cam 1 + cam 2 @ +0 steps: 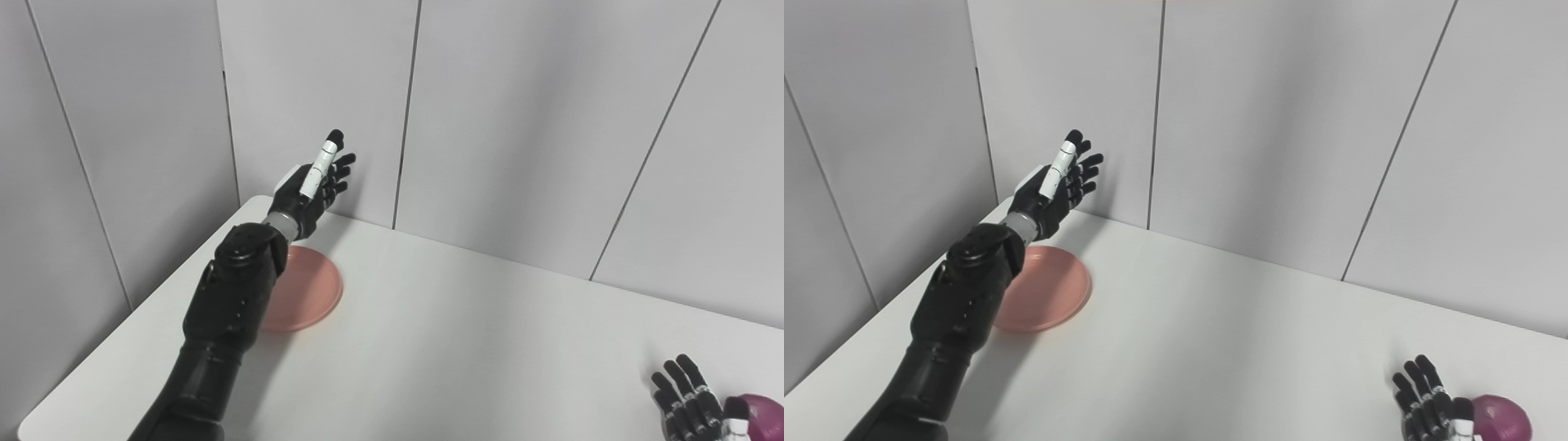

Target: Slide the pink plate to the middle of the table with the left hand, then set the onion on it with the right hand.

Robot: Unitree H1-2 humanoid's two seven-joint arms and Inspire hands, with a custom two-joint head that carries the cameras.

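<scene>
- The left hand [309, 193] is raised above the table's [441, 331] far left corner, fingers spread and holding nothing, beyond the plate and clear of it.
- The plate [306, 291] lies flat near the table's left edge, partly hidden under the left forearm, well short of the middle.
- It looks shallow, stiff and light, probably smooth underneath, so it should slide easily on the white top; I would set fingertips on the far left rim or press down inside the rim and push rightward, gently, since a hard shove could send it too far.
- The right hand [1433, 401] rests low at the near right, fingers apart, empty.
- The onion [1500, 416] sits just beside that hand, possibly touching it; round, firm, smooth-skinned, it may roll, so a wrap around its middle suits it.
</scene>
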